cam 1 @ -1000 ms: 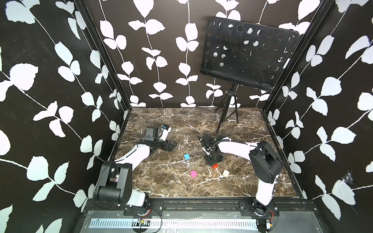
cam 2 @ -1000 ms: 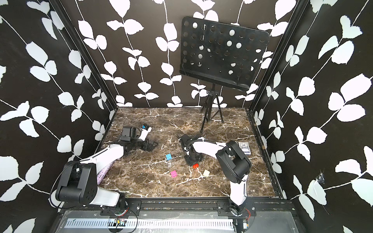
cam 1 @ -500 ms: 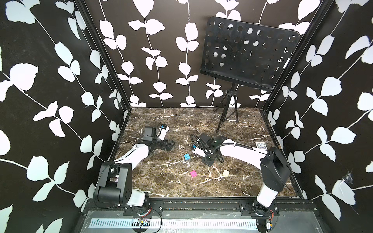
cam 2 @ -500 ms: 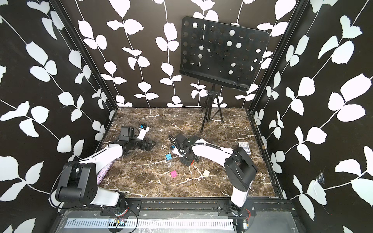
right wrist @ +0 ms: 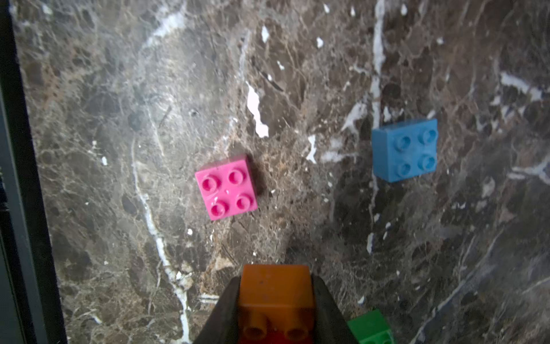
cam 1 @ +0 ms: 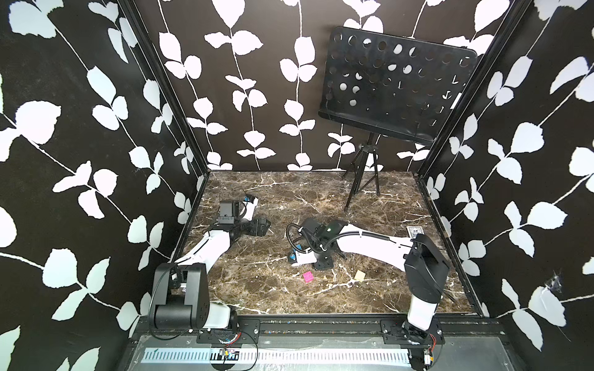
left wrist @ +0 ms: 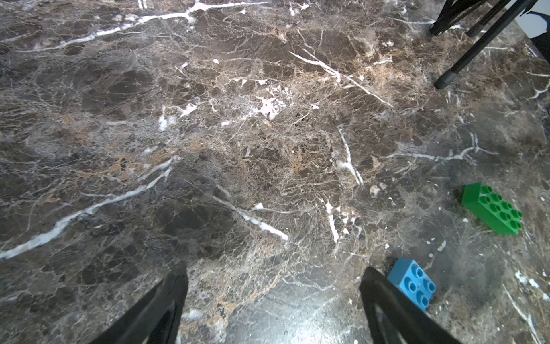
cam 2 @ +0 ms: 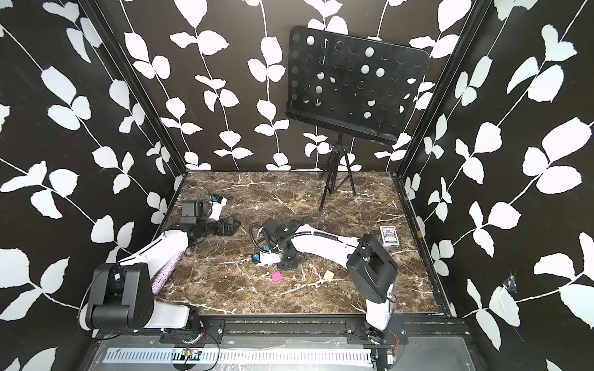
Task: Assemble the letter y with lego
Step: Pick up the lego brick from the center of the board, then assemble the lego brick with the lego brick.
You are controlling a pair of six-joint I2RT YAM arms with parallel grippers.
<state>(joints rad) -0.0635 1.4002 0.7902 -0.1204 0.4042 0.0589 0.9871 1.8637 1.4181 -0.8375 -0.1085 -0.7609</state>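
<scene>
In the right wrist view my right gripper [right wrist: 275, 280] is shut on an orange lego brick [right wrist: 276, 290], held just above the marble. Ahead of it lie a pink brick [right wrist: 226, 187] and a blue brick [right wrist: 404, 150]; a green brick [right wrist: 372, 327] shows beside one finger. Both top views show this gripper [cam 1: 322, 265] near the middle, just behind the pink brick [cam 1: 308, 277], with a cream brick [cam 1: 360, 275] to its right. My left gripper [left wrist: 273, 286] is open over bare marble, the blue brick [left wrist: 412, 283] just outside one finger, the long green brick [left wrist: 491, 210] farther off. No joined letter y shows.
A black music stand [cam 1: 395, 93] on a tripod [cam 1: 361, 180] stands at the back right. A blue-and-white card box [cam 1: 414, 231] lies near the right wall. Leaf-patterned walls enclose the marble table [cam 1: 289, 199] on three sides. My left arm [cam 1: 212, 244] lies along the left side.
My right arm has swung left toward the table's middle with the orange brick in its jaws, now partly hiding the blue brick in the top views. The left arm has hardly moved.
</scene>
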